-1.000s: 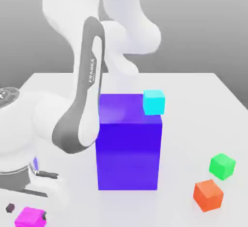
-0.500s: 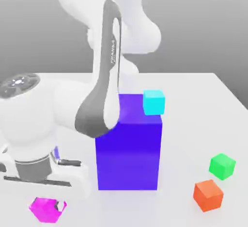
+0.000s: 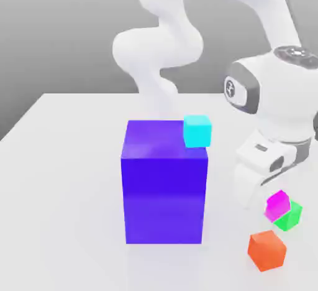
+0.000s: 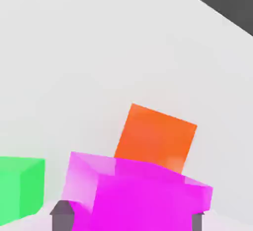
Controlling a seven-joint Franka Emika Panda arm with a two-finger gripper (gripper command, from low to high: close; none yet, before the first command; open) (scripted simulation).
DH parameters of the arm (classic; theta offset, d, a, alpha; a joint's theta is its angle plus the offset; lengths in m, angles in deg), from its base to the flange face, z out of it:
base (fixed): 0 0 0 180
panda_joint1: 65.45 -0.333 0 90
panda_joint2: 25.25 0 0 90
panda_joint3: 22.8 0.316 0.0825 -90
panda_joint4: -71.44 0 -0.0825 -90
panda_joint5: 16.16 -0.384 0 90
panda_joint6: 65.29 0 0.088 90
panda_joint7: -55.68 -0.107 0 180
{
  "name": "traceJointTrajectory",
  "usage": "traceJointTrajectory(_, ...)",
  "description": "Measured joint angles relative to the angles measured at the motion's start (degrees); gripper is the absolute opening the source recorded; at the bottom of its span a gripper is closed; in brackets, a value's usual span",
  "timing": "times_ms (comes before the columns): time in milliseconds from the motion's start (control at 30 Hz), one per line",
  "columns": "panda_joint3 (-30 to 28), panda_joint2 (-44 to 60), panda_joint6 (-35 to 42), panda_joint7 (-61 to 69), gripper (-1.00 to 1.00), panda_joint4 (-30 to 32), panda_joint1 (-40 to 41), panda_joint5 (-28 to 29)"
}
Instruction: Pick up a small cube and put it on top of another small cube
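the gripper (image 3: 277,204) is clenched on the magenta-pink cube (image 3: 277,203), which hangs tilted between its fingertips (image 4: 62,211), lifted off the white table (image 3: 68,159). directly under and partly behind the held cube sits the green cube (image 3: 290,216) on the table; whether the two touch cannot be told. in the hand view the green cube (image 4: 20,186) lies to one side of the pink cube (image 4: 133,195), with the orange cube (image 4: 155,138) beyond it. in the exterior view the orange cube (image 3: 268,250) rests near the claw, lower and toward the viewer. the big blue-purple block (image 3: 164,187) stands apart from the claw toward the exterior view's left, a cyan cube (image 3: 198,130) at its top corner.
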Motion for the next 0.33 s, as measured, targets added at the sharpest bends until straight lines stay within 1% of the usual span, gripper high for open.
traceJointTrajectory(33,0.0,0.3,-0.7,-1.2,-1.0,0.5,-2.0,1.5)
traceJointTrajectory(133,-1.8,3.9,-4.2,-4.2,-1.0,0.7,-1.1,5.6)
traceJointTrajectory(233,-2.5,8.2,-8.4,-5.6,-1.0,0.5,-1.5,7.5)
traceJointTrajectory(267,-2.5,9.7,-9.9,-5.7,1.0,0.5,-1.5,7.6)
traceJointTrajectory(333,-2.5,9.7,-9.9,-5.7,1.0,0.5,-1.5,7.6)
